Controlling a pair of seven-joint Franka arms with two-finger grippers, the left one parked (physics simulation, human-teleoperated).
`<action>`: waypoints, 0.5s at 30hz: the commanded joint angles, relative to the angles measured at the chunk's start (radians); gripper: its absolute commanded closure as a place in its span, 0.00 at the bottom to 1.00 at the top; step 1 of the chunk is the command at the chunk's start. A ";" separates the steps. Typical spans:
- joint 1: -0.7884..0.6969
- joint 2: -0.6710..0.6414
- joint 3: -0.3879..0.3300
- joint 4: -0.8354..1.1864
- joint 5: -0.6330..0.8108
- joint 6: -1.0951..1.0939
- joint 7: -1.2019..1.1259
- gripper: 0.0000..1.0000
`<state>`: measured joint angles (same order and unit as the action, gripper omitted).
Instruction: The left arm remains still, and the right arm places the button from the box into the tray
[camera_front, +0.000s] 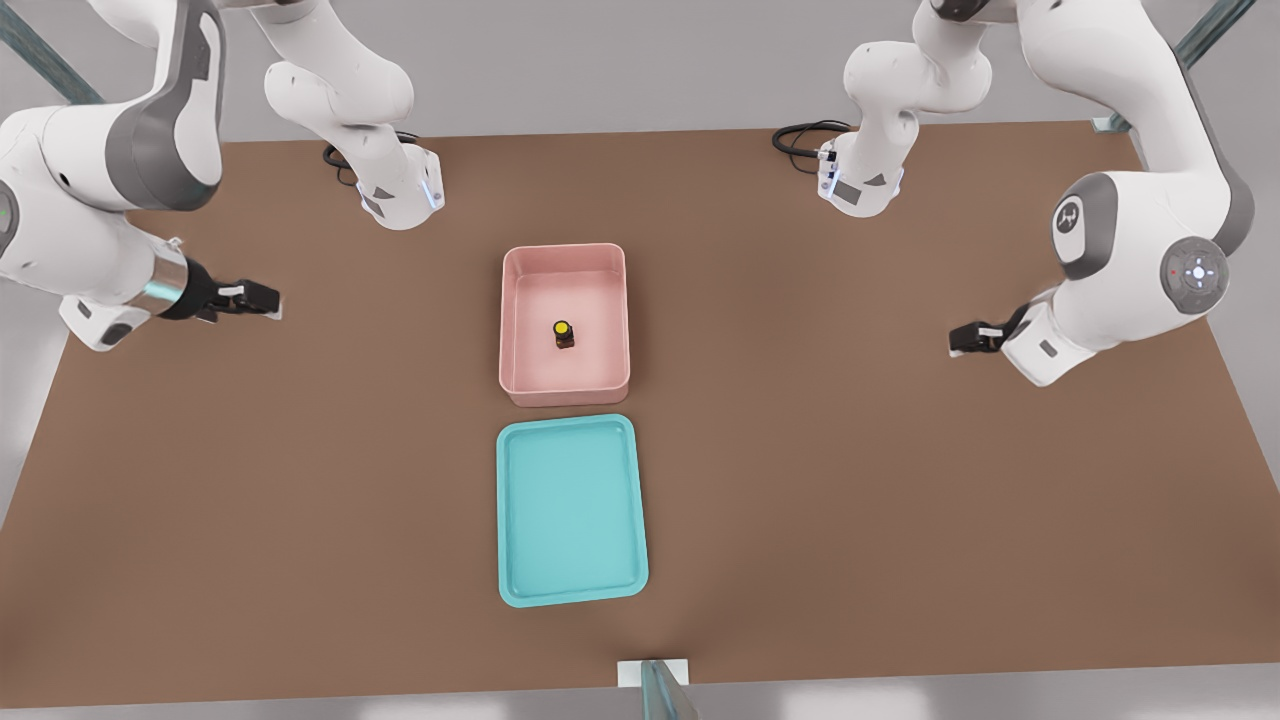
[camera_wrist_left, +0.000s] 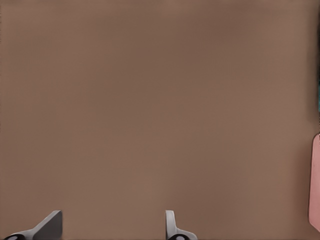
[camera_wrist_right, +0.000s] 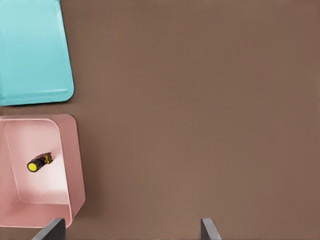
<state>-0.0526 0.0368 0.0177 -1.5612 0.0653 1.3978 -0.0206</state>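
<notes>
Brown tabletop (camera_front: 900, 480) spreads flat and matte under me, with pale grey floor showing past its edges and slim teal-grey struts at the far corners. Black cables coil beside the arm bases at the far edge of the table.

My gripper (camera_front: 262, 297) hangs over bare table at the front view's left, well apart from both containers. In my wrist view the two fingertips (camera_wrist_right: 50, 229) stand wide apart with nothing between them, so my jaws are open and carry nothing.

At mid-table sits the pink box (camera_front: 612, 260), and just beside its near end lies the teal tray (camera_front: 572, 596), the two separated by a thin strip of table. Inside the box the button (camera_front: 564, 334) stands upright on the floor, yellow cap up, roughly central and clear of all four walls. From my gripper it lies off toward the front view's right, with the box's wall between us. My wrist view shows only slivers of the same box (camera_wrist_right: 75, 165) and tray (camera_wrist_right: 35, 55) off to one side.
</notes>
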 joint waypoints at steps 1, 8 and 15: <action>-0.024 0.002 0.001 0.000 0.007 0.112 -0.033 0.00; 0.304 0.058 0.027 0.043 0.050 0.115 0.309 0.00; 0.484 0.141 0.039 -0.065 0.057 0.268 0.472 0.00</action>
<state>0.4546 0.1675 0.0585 -1.6192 0.1160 1.5681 0.1471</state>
